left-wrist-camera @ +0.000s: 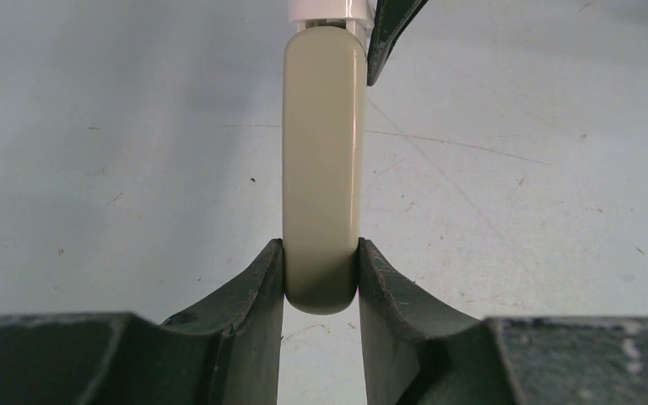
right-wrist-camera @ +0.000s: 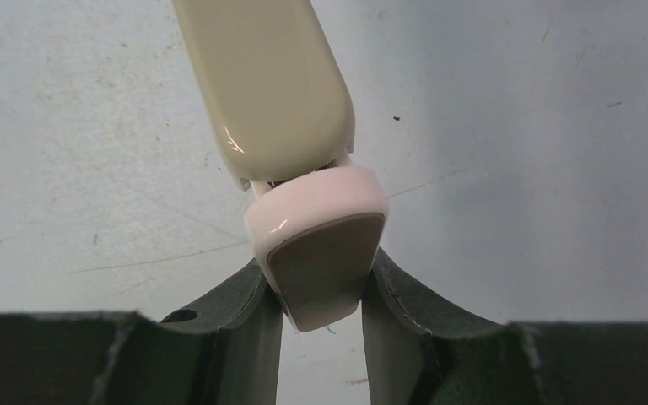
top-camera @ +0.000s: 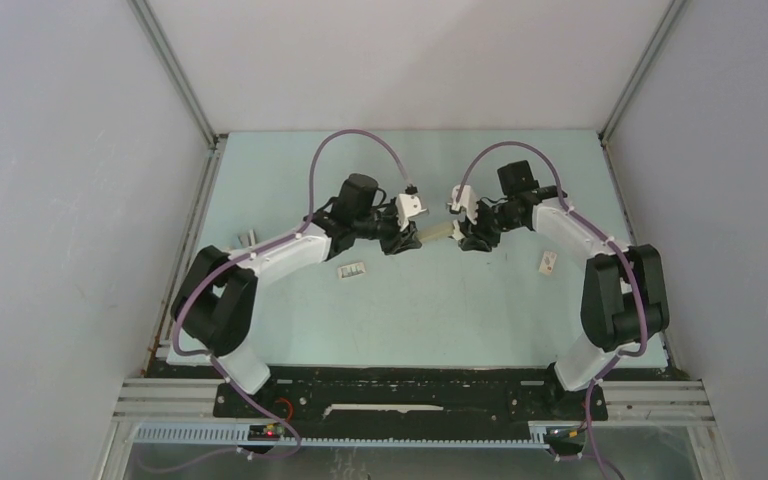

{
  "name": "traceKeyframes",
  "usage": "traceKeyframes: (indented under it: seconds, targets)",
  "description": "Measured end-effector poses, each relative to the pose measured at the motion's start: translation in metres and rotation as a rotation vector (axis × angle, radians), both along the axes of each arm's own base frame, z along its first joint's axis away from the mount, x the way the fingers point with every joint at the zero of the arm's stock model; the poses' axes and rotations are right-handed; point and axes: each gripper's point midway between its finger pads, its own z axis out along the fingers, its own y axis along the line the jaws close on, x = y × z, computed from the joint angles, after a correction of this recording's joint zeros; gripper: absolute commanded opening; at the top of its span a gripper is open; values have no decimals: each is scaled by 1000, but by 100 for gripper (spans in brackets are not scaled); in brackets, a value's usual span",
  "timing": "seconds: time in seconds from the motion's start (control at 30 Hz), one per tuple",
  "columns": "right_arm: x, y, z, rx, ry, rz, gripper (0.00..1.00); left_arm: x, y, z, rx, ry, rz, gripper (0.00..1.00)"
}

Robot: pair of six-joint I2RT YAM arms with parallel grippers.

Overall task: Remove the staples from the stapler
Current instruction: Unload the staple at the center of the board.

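The stapler (top-camera: 435, 232), a cream oblong body with rounded ends and a white part showing at one end, is hanging in the air over the middle of the pale green counter (top-camera: 410, 320), somewhat closer to the far edge than the near one, and is running roughly parallel to that far edge. The left pincer (top-camera: 407, 240) is clamping the rounded cream end, and in the left wrist view its two dark fingers (left-wrist-camera: 253, 295) are pressing against both sides of the stapler (left-wrist-camera: 322, 169). The right pincer (top-camera: 463, 238) is gripping the opposite end: in the right wrist view it (right-wrist-camera: 321, 291) is squeezing the white part, which is carrying a beige-grey panel and sticking out just beyond the cream shell of the stapler (right-wrist-camera: 278, 93). A small printed box (top-camera: 353, 270) is lying flat on the counter, left of the middle and nearer the near edge than the stapler. A small white oblong object (top-camera: 547, 262) is lying close to the right edge. Two tiny grey strips (top-camera: 247, 237) are lying by the left edge, too small to make out.
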Motion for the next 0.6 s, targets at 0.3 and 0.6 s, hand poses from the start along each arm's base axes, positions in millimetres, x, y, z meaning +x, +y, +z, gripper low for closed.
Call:
traceKeyframes:
  seconds: [0.3,0.6]
  targets:
    - [-1,-8,-9,-69,-6,15,14,-1,-4,-13,42,-3,3,0]
    - [-7,-10,-42,-105,91,15,18,-4,-6,-49,117,54,28,0]
